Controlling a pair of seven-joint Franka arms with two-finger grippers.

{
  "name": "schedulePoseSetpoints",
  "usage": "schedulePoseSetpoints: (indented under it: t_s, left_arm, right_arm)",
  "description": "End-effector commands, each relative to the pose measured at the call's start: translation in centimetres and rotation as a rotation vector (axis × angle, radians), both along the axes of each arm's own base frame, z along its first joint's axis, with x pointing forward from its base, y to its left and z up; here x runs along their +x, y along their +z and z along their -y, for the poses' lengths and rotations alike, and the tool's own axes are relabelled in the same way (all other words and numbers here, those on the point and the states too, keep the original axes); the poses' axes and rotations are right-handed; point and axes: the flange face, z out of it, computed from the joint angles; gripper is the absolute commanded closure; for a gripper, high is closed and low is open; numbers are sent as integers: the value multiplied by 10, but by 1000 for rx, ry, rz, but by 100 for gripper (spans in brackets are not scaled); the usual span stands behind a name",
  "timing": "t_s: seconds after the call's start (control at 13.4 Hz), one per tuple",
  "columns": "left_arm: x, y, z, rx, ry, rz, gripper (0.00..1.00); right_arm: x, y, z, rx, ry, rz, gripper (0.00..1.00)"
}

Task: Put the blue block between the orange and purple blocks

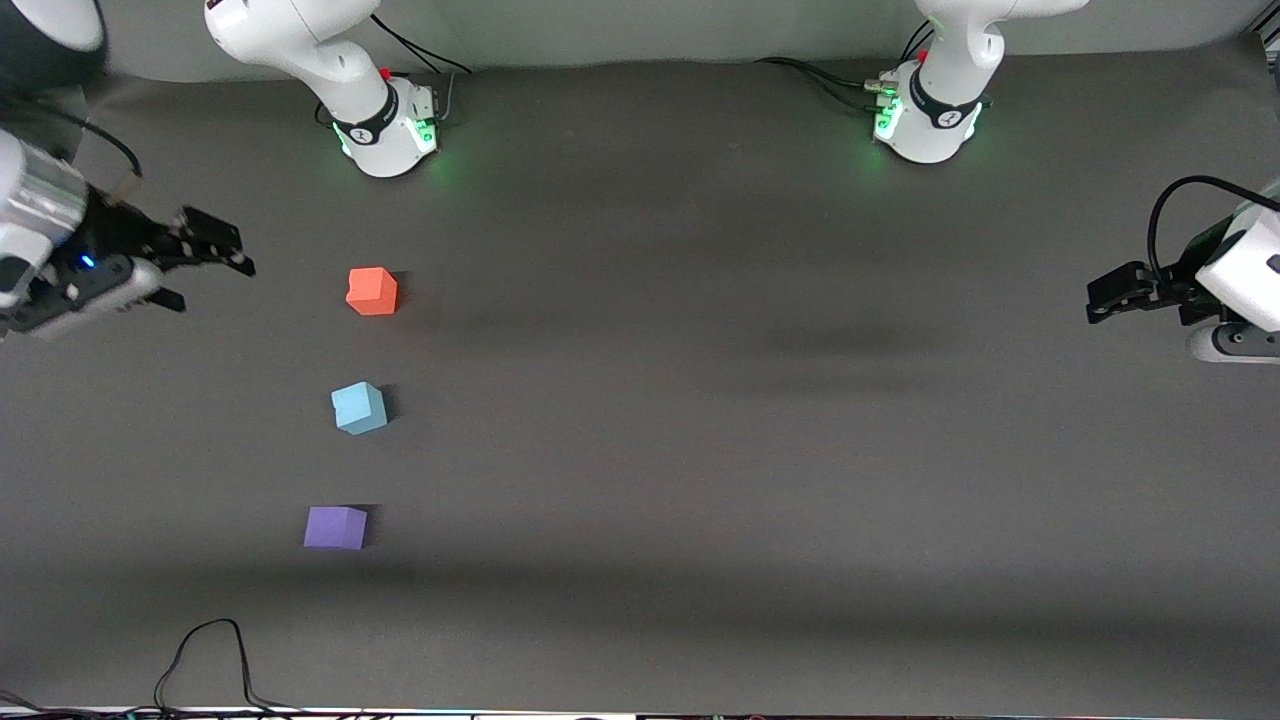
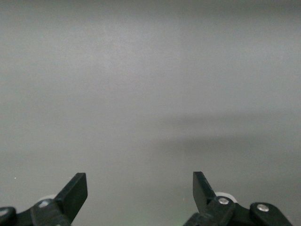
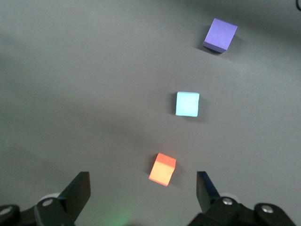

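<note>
The blue block (image 1: 358, 408) sits on the grey table between the orange block (image 1: 372, 291), which lies farther from the front camera, and the purple block (image 1: 335, 527), which lies nearer. All three stand in a line toward the right arm's end. The right wrist view shows the orange block (image 3: 162, 169), the blue block (image 3: 187, 103) and the purple block (image 3: 219, 35). My right gripper (image 1: 215, 275) is open and empty, raised at the right arm's end of the table beside the orange block. My left gripper (image 1: 1100, 305) is open and empty at the left arm's end, over bare table (image 2: 150, 117).
The two arm bases (image 1: 385, 135) (image 1: 925, 120) stand at the table's back edge. A black cable (image 1: 205, 660) loops on the table at its front edge, nearer to the camera than the purple block.
</note>
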Motion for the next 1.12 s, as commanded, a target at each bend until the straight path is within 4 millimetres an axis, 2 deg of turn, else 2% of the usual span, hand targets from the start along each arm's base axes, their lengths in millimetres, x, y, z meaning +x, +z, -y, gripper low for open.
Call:
schedulePoseSetpoints:
  t_s: [0.0,0.22,0.3,0.37,0.6,1.04]
  left_arm:
    - [-8,7,1,-2,-2,0,0]
    - [-8,6,1,-2,-2,-3,0]
    - [-8,6,1,-2,-2,-3,0]
    - [-8,6,1,-2,-2,-3,0]
    - [-8,6,2,-2,-3,-3,0]
    - [-8,6,1,-2,-2,-3,0]
  right_arm:
    - [1,25,-11,-56,-51,10,0]
    - [4,27,-18,-124,-98,19,0]
    - [4,27,-27,-129,-100,19,0]
    - [4,24,-23,-138,-124,11,0]
    - [2,10,-32,-161,-181,-11,0]
    - [5,-5,-33,-141,-194,11,0]
